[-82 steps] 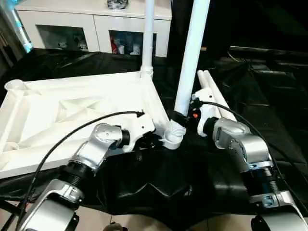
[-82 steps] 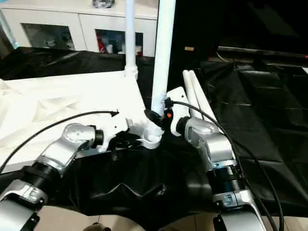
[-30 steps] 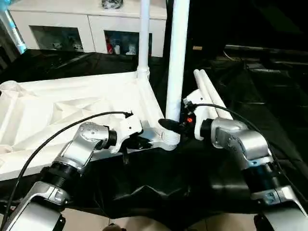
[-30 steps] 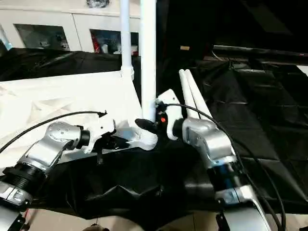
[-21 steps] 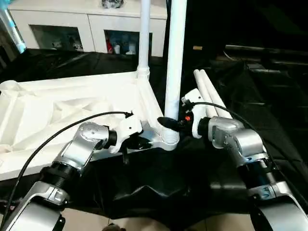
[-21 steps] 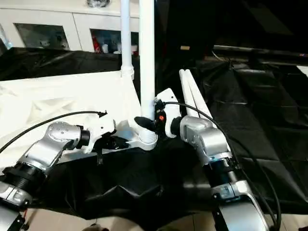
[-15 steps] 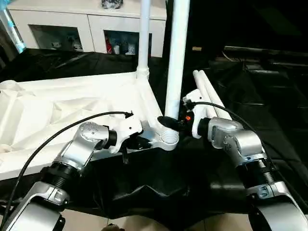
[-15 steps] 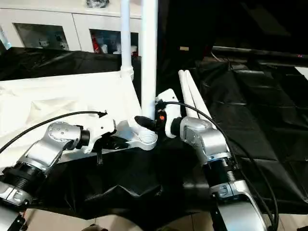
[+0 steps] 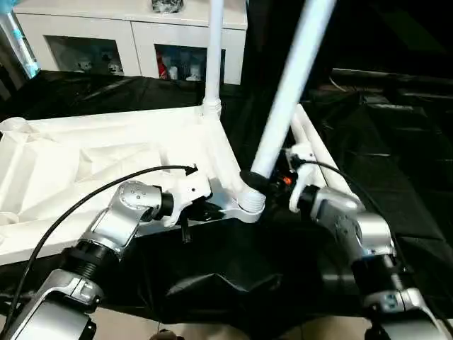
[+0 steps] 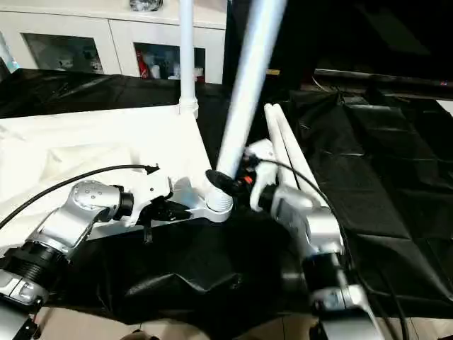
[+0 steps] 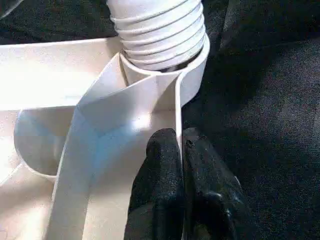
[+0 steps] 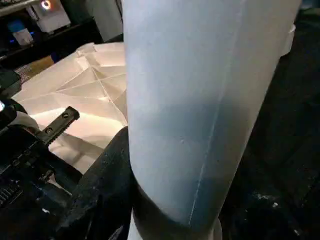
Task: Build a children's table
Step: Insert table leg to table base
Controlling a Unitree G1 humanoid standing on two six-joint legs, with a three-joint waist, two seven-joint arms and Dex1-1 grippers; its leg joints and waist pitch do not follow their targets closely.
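Both head views look forward and down from nearly one spot, sharing the tabletop (image 9: 106,159) corner at frame centre, which each wrist view meets close up along its own end effector.

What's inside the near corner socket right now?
The threaded end of the tilted white plastic tube leg sits in the round corner socket. How deep is hidden by the socket wall.

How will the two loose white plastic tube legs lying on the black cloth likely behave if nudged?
The two loose white plastic tube legs are round and smooth, so they would probably roll sideways. The wrinkled black cloth may slow them. They look hollow, so likely light and stiff.
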